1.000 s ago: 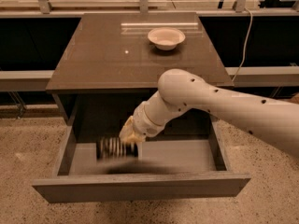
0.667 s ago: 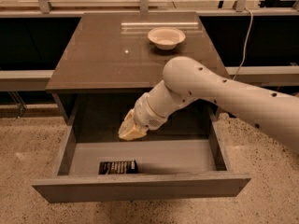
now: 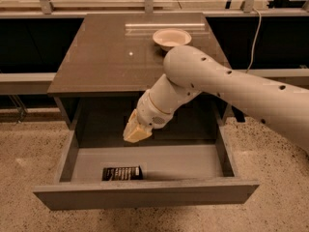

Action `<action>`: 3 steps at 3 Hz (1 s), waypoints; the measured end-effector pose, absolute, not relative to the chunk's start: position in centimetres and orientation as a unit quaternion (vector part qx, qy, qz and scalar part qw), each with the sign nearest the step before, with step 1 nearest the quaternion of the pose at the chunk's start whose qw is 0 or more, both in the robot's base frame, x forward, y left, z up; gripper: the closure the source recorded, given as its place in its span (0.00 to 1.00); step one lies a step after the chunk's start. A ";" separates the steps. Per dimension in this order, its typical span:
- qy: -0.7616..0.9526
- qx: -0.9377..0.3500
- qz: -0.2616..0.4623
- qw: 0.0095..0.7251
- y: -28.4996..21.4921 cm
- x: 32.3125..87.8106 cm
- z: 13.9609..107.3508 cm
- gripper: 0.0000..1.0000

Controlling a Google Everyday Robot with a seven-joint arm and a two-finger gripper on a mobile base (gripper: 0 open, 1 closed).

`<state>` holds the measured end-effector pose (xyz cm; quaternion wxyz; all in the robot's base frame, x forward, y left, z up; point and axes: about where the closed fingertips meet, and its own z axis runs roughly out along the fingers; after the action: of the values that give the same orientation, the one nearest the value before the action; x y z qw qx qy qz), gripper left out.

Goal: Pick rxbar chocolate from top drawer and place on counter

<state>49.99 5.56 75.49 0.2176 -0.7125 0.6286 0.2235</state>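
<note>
The rxbar chocolate [image 3: 122, 173] lies flat on the floor of the open top drawer [image 3: 145, 193], at its front left, just behind the front panel. My gripper [image 3: 136, 132] hangs above the drawer's middle left, up and a little right of the bar and apart from it. Its yellowish fingers are slightly apart with nothing between them. The counter [image 3: 101, 57] is the glossy dark slab above the drawer. My white arm reaches in from the right and crosses the counter's front right edge.
A white bowl [image 3: 171, 36] stands on the counter at the back right. Dark shelving flanks the cabinet on both sides. A speckled floor lies in front. A cable hangs at the right rear.
A second ago my gripper was low in the drawer at the bar. It has since risen, and the bar stays lying on the drawer floor.
</note>
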 end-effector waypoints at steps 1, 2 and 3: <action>0.643 -0.711 0.215 0.188 5.3 50.3 73.6 0.51; 0.656 -0.707 0.206 0.166 5.0 50.4 71.5 0.28; 0.663 -0.707 0.194 0.153 5.2 50.6 70.0 0.04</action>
<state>50.56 5.17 69.97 0.1531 -0.7070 0.6626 0.1941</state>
